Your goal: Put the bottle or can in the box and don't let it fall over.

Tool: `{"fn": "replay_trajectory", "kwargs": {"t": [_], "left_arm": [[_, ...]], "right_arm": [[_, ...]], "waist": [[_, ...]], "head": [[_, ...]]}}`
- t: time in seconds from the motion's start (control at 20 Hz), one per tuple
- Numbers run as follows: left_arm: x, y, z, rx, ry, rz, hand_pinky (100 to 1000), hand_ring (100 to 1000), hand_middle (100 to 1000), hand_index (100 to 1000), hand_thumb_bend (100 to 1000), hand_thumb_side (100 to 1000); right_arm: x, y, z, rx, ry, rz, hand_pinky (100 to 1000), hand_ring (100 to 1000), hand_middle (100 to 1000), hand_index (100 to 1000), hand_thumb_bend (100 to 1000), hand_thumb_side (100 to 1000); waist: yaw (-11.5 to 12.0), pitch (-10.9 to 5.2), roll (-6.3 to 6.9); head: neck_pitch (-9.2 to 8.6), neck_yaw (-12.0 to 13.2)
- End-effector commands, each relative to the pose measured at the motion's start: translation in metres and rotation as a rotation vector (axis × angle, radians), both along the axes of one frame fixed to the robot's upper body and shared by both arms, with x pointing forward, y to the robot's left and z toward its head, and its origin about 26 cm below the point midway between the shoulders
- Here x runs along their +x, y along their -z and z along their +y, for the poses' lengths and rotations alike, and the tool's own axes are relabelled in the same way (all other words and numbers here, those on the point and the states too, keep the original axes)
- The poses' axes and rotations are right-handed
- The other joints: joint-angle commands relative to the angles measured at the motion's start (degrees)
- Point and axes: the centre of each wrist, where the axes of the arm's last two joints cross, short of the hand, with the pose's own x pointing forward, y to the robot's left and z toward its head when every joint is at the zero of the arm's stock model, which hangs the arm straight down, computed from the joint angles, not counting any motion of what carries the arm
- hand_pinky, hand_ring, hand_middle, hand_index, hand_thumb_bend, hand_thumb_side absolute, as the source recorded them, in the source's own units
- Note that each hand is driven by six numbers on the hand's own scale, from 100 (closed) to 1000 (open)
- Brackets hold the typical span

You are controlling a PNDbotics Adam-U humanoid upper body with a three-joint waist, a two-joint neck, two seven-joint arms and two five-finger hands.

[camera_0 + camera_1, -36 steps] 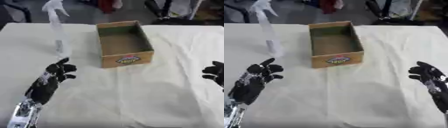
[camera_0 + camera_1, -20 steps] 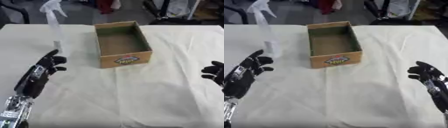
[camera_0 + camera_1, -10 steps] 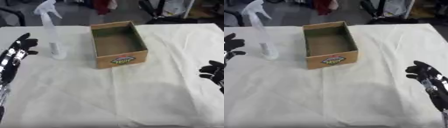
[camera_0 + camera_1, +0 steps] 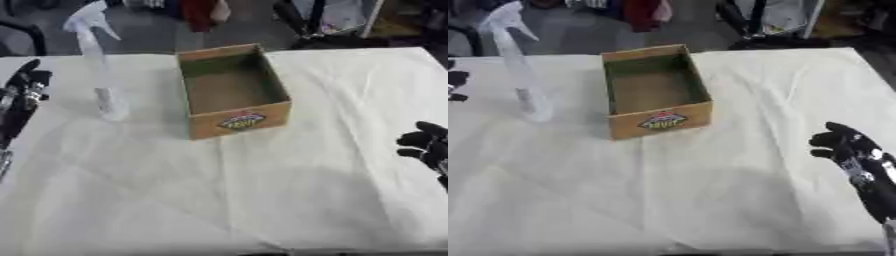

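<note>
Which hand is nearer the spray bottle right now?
Left. The left hand is just to the left of the spray bottle, apart from it. The right hand is far across the table, beyond the box.

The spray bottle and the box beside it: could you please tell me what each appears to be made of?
The spray bottle looks like translucent whitish plastic: the cloth shows faintly through its tall, slim body. The box looks like matte brown cardboard, with thin walls, an open top and a printed label on its front.

I am looking into a lab or workshop: a white cloth-covered table (image 4: 262, 190), black chair legs (image 4: 302, 22) at 12 o'clock, hanging red fabric (image 4: 197, 10) beside them.
</note>
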Motion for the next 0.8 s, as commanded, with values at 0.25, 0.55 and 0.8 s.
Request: {"fn": "replay_trajectory", "kwargs": {"t": [0.25, 0.55, 0.8], "left_arm": [[0.024, -0.009, 0.009, 0.115, 0.018, -0.029, 774, 879, 804, 1000, 309, 1000], [0.041, -0.011, 0.003, 0.119, 0.047, -0.034, 769, 866, 787, 1000, 262, 1000], [0.053, -0.022, -0.002, 0.11, 0.06, -0.054, 768, 859, 781, 1000, 235, 1000]], "right_arm": [[0.003, -0.01, 0.002, -0.013, -0.025, -0.03, 784, 801, 727, 886, 100, 557], [0.004, -0.009, 0.004, -0.009, -0.037, -0.029, 784, 801, 727, 886, 100, 559], [0.005, -0.009, 0.007, -0.006, -0.049, -0.029, 784, 801, 727, 886, 100, 561]], "waist": [[-0.6, -0.83, -0.09], [-1.1, -0.7, -0.31], [-1.5, -0.59, -0.37]], "head": [[0.32, 0.4], [0.32, 0.7], [0.24, 0.8]]}}
